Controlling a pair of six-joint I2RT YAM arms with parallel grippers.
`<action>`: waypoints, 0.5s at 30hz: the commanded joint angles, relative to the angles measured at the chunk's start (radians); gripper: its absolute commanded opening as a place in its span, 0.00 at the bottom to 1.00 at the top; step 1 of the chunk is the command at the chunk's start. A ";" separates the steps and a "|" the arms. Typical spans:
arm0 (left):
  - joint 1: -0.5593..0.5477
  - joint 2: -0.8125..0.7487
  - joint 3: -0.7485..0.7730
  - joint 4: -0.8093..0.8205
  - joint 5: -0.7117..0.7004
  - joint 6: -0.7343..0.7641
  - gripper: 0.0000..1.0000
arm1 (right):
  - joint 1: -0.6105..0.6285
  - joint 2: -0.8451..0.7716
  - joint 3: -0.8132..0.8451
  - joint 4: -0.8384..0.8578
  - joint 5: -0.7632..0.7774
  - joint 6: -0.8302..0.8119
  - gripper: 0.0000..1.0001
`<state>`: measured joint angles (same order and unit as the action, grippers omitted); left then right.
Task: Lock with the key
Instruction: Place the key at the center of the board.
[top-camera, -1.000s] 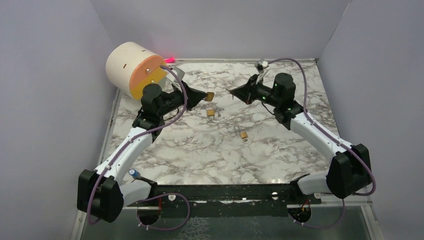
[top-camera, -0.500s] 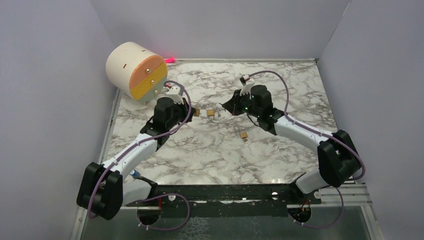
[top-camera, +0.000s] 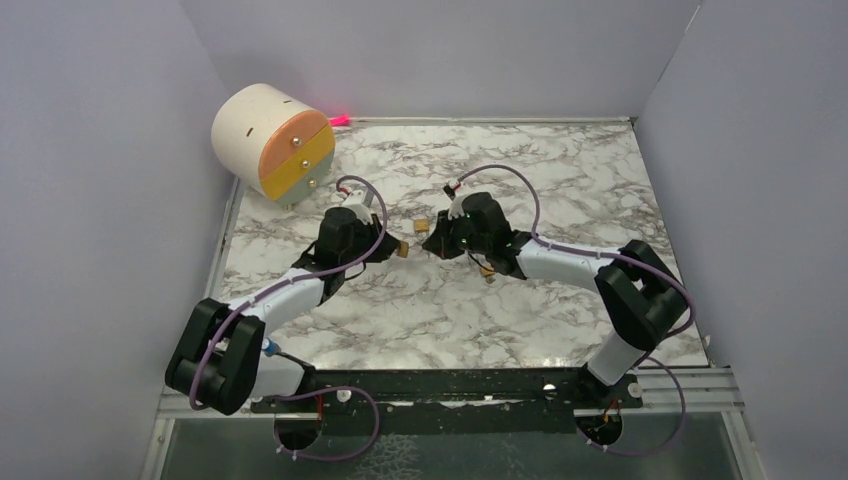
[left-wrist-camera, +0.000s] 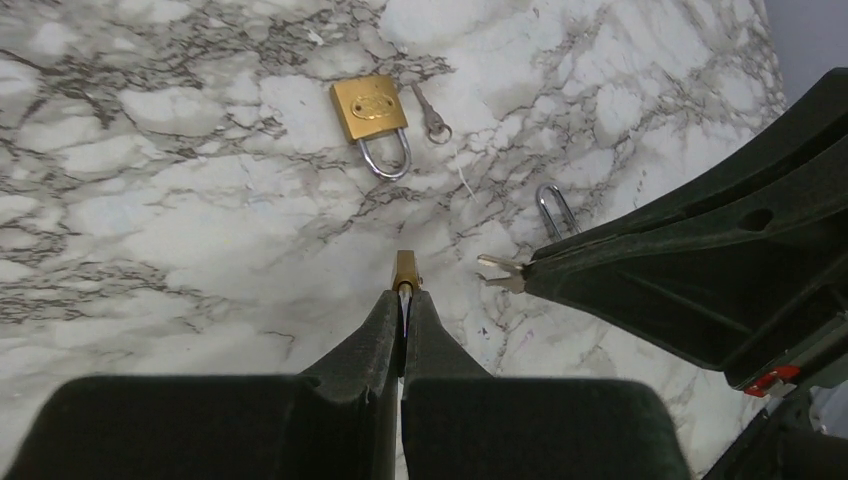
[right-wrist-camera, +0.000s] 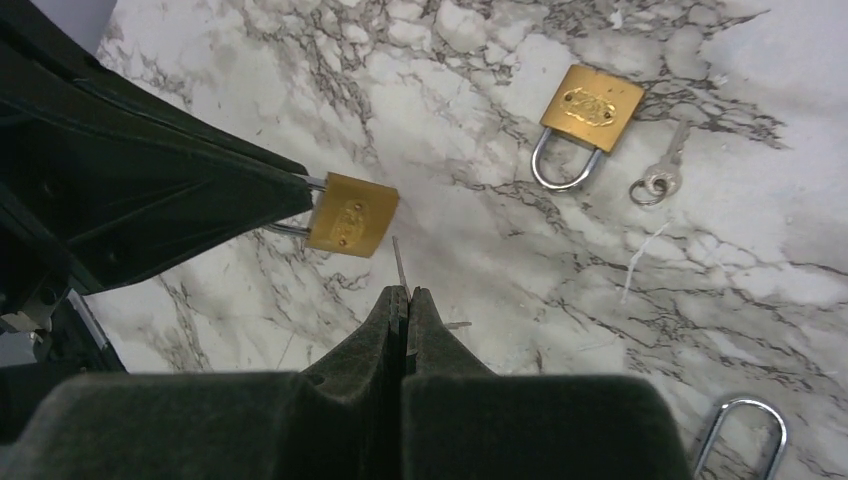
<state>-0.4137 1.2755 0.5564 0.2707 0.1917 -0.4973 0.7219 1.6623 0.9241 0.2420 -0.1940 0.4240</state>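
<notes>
My left gripper (left-wrist-camera: 404, 295) is shut on the shackle of a small brass padlock (right-wrist-camera: 350, 215), held just above the marble; it shows edge-on in the left wrist view (left-wrist-camera: 405, 268). My right gripper (right-wrist-camera: 405, 292) is shut on a small silver key (left-wrist-camera: 498, 271), seen edge-on in its own view (right-wrist-camera: 399, 260). The key tip points at the padlock's body with a small gap between them. In the top view the left gripper (top-camera: 393, 247) and the right gripper (top-camera: 430, 243) face each other at mid-table.
A second brass padlock (right-wrist-camera: 590, 108) lies on the marble with a loose key (right-wrist-camera: 662, 175) beside it. A third padlock (top-camera: 488, 270) lies under the right arm, its shackle (left-wrist-camera: 556, 208) showing. A round drawer unit (top-camera: 270, 140) stands at the back left.
Both arms have lowered and drawn in toward each other and toward the near side. The held padlock and the held key are now much closer together.
</notes>
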 joint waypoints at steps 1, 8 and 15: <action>-0.002 0.046 -0.020 0.081 0.175 -0.075 0.00 | 0.044 0.031 -0.034 0.022 0.012 0.016 0.01; -0.002 0.060 -0.098 0.077 0.161 -0.091 0.00 | 0.062 0.037 -0.091 0.027 0.010 0.034 0.01; -0.003 0.108 -0.098 0.070 0.199 -0.098 0.00 | 0.080 0.107 -0.062 0.030 -0.032 0.014 0.01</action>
<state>-0.4137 1.3468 0.4427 0.3065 0.3290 -0.5819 0.7853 1.7164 0.8375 0.2562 -0.1989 0.4450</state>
